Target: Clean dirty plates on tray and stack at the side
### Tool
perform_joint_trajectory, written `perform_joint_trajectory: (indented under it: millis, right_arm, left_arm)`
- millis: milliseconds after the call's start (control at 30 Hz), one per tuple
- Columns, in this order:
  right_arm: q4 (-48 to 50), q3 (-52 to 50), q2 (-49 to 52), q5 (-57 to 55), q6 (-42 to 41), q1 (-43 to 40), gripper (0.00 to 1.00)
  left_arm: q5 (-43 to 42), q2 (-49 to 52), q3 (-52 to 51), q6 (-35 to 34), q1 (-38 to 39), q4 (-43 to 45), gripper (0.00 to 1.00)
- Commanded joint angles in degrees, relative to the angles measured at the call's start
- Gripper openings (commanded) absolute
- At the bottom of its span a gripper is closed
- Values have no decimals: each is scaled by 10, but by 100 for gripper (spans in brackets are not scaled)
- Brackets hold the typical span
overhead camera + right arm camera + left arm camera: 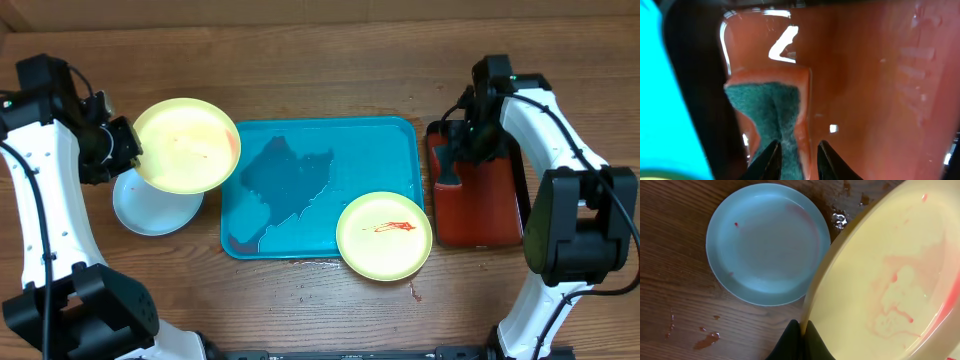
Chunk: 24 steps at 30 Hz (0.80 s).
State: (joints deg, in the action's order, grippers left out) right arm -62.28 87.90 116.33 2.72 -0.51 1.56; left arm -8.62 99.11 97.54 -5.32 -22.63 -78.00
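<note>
2 trays (380, 150) on stained table (320, 50).

- Pale yellow-green plates: two, a red-streaked plate (384, 236) and a faintly smeared plate (186, 145).
- Pale blue plate (150, 208): one, which makes three plates in all.
- Teal tray (370, 150): one.
- Dark red tray (490, 215): one.
- Green-faced sponge (772, 107): one.
- Tools: two, the left tool (802, 328) and the right tool (797, 150).

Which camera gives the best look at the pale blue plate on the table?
The left wrist view: the pale blue plate shows almost whole, close up. Overhead, the held yellow plate covers its upper part. The right wrist view misses it.
</note>
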Motion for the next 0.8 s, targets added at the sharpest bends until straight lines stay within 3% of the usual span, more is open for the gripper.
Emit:
perform_joint_trajectory:
  millis: [0, 467, 633, 767]
  right_arm:
    - [17, -19, 4, -1, 4, 7, 25]
    - [6, -10, 0, 25, -10, 16, 18]
    - [-15, 14, -4, 25, -10, 16, 17]
    - [-26, 19, -9, 25, -10, 16, 17]
  left_arm:
    - [-13, 7, 4, 20, -26, 3, 4]
    - [21, 81, -15, 21, -37, 21, 4]
    - [88, 101, -17, -19, -47, 20, 4]
    - [90, 116, -19, -31, -67, 24, 4]
